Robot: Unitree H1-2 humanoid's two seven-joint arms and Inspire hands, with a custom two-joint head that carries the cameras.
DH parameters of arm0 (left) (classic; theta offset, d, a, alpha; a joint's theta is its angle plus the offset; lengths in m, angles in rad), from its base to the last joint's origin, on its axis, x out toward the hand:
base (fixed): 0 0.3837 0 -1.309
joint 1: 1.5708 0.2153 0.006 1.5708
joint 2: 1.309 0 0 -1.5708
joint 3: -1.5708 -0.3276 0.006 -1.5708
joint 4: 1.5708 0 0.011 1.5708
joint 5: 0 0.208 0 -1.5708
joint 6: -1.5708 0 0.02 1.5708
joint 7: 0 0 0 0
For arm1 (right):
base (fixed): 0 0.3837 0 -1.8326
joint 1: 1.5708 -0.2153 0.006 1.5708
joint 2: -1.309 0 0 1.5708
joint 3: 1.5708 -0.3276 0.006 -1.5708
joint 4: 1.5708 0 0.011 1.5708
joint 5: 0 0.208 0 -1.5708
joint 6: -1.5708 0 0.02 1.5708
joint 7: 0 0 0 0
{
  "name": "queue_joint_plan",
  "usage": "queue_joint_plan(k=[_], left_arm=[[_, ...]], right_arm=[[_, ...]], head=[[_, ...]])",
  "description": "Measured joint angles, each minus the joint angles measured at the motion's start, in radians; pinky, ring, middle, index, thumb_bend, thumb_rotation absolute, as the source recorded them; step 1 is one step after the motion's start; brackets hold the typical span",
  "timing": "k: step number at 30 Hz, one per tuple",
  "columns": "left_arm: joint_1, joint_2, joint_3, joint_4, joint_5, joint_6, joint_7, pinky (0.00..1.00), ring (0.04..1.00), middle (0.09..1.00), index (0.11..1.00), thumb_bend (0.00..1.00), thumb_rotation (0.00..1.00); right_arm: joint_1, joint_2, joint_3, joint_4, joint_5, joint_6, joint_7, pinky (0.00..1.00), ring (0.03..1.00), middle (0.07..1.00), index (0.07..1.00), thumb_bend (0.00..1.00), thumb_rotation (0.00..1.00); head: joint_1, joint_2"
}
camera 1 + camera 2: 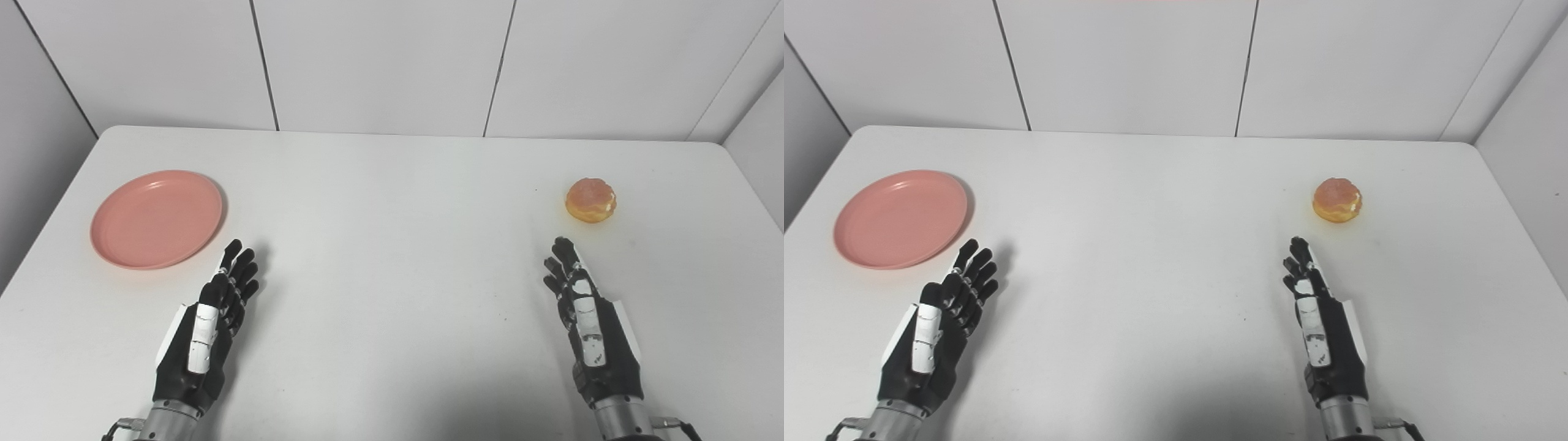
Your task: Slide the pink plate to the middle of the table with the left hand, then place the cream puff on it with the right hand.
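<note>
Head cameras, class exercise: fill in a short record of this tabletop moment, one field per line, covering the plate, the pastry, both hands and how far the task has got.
pink plate: far left of the table, bare, untouched
cream puff: far right, resting on the table
left hand: open, near the plate, not touching it
right hand: open, short of the puff
task stage: nothing moved yet

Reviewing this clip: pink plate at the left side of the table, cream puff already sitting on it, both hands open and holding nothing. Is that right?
Not quite. The cream puff is not on the pink plate; it sits alone on the table's right side, as the left eye view shows. The rest stands: the plate is at the left, and the left hand and right hand are open, holding nothing.
</note>
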Motion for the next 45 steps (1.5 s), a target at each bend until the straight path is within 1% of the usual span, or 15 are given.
queue_joint_plan(k=[3,9,20,32,38,39,40,41,43,44,45], left_arm=[[-0.002,-0.024,0.002,0.007,0.008,-0.037,0.007,1.0,1.0,1.0,1.0,0.91,0.96],[-0.006,-0.023,0.0,0.029,0.017,-0.068,0.006,1.0,1.0,1.0,1.0,0.92,0.96],[-0.006,-0.024,0.002,0.031,0.024,-0.072,0.012,1.0,1.0,1.0,1.0,0.9,0.96],[-0.006,-0.024,0.002,0.031,0.038,-0.073,0.013,1.0,1.0,1.0,1.0,0.86,0.97],[-0.006,-0.025,0.001,0.031,0.04,-0.073,0.014,1.0,1.0,1.0,1.0,0.85,0.98],[-0.006,-0.025,-0.001,0.033,0.041,-0.077,0.014,1.0,1.0,1.0,1.0,0.85,0.99],[-0.006,-0.026,-0.003,0.039,0.042,-0.086,0.014,1.0,1.0,1.0,1.0,0.85,0.99],[-0.006,-0.027,-0.005,0.046,0.044,-0.099,0.014,1.0,1.0,1.0,1.0,0.84,0.97],[-0.007,-0.037,-0.012,0.067,0.05,-0.108,0.016,1.0,1.0,1.0,1.0,0.84,0.96],[-0.006,-0.04,-0.017,0.076,0.061,-0.11,0.022,1.0,1.0,1.0,1.0,0.84,0.96],[-0.007,-0.043,-0.025,0.087,0.068,-0.113,0.028,1.0,1.0,1.0,1.0,0.83,0.95]], right_arm=[[0.002,-0.001,0.0,-0.002,0.009,0.0,0.002,0.95,0.95,0.965,0.943,0.96,1.0],[0.001,-0.005,-0.001,-0.001,0.011,0.0,0.002,0.95,0.95,0.965,0.945,0.96,1.0],[0.002,-0.005,-0.001,-0.004,0.011,0.0,0.002,0.95,0.947,0.964,0.944,0.96,1.0],[0.002,-0.005,0.001,-0.007,0.011,0.0,0.004,0.96,0.954,0.97,0.946,0.95,1.0],[0.002,-0.006,0.0,-0.007,0.011,0.0,0.004,0.95,0.952,0.966,0.943,0.96,1.0],[0.002,-0.006,-0.001,-0.006,0.011,0.0,0.004,0.95,0.952,0.966,0.943,0.96,1.0],[0.002,-0.007,-0.002,-0.004,0.012,0.0,0.004,0.95,0.952,0.966,0.943,0.96,1.0],[0.002,-0.008,-0.003,0.003,0.013,-0.002,0.007,0.95,0.951,0.967,0.944,0.96,1.0],[0.005,-0.015,-0.005,0.022,0.018,-0.027,0.018,0.96,0.95,0.966,0.944,0.95,1.0],[0.007,-0.02,-0.008,0.034,0.023,-0.045,0.023,0.96,0.949,0.966,0.943,0.95,1.0],[0.008,-0.028,-0.013,0.052,0.028,-0.059,0.031,0.95,0.947,0.967,0.944,0.95,1.0]], head=[[-0.002,0.002],[0.0,-0.003],[-0.002,0.003],[-0.002,0.0],[0.014,-0.003],[0.037,-0.035],[0.037,-0.035],[0.06,-0.058],[0.06,-0.058],[0.096,-0.078],[0.115,-0.087]])
